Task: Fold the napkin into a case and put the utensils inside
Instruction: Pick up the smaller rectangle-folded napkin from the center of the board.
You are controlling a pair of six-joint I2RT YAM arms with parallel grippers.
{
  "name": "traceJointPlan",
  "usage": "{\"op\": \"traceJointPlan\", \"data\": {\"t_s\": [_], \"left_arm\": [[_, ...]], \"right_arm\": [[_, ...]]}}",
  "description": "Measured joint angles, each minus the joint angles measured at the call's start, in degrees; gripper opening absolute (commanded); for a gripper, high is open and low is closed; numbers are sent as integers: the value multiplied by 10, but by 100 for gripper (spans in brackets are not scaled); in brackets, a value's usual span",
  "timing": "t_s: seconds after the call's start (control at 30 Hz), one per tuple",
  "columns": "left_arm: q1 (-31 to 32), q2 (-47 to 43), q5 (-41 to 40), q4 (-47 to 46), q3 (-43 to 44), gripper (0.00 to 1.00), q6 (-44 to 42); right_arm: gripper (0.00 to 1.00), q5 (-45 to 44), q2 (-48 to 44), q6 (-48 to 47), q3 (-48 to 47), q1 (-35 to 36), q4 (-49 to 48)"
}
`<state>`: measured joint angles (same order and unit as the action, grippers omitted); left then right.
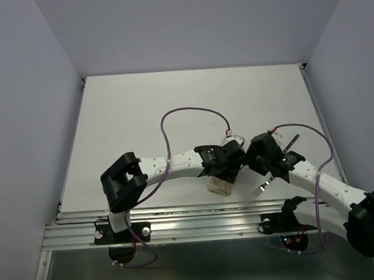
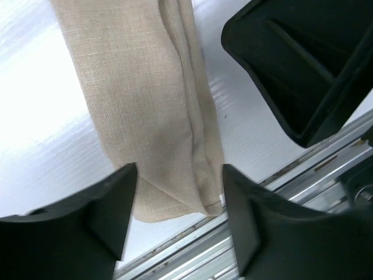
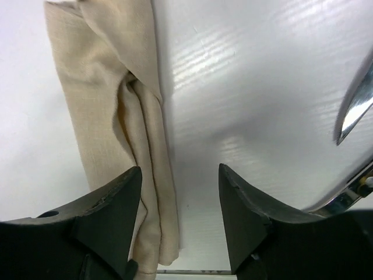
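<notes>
The top camera is looking down from above and behind the arm bases, taking in the whole white bench (image 1: pixel 141 111) from well back. Each wrist camera is hovering close over the bench, peering out between its own dark fingers (image 2: pixel 93 221). Both wrist views are sharing the folded beige case (image 2: pixel 140 116), which is appearing small in the top view near the left hand (image 1: pixel 226 172) and the right hand (image 1: pixel 252 162).

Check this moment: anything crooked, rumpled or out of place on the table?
Mostly the napkin: its folded layers are uneven and bunched along one long edge, and its near end lies right by the metal rail. The fork lies loose beside it, not inside.
</notes>
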<state>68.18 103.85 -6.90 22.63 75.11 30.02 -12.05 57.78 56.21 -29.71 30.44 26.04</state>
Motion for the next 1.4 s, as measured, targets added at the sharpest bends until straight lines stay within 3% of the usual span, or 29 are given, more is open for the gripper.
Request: {"op": "traceJointPlan", "data": {"t_s": [0.13,0.5,0.8,0.9,1.0,1.2,1.37,1.4], "left_arm": [[12,21,-45,31,46,80,19],[49,95,-86,55,80,71,40],[52,137,-99,63,123,58,45],[52,150,-105,70,140,45,48],[52,164,-114,73,147,39,52],[52,169,-126,76,148,35,59],[53,170,-131,79,149,38,63],[53,170,-131,79,149,30,63]], "right_arm": [[79,-27,1,-30,-35,-19,24],[82,23,25,-123,-52,-200,45],[87,83,26,-148,-56,-221,47],[87,93,18,-149,-56,-222,46],[87,96,18,-149,-56,-222,46],[86,101,15,-148,-56,-224,45],[85,102,12,-148,-56,-227,45],[85,102,10,-148,-56,-229,45]]}}
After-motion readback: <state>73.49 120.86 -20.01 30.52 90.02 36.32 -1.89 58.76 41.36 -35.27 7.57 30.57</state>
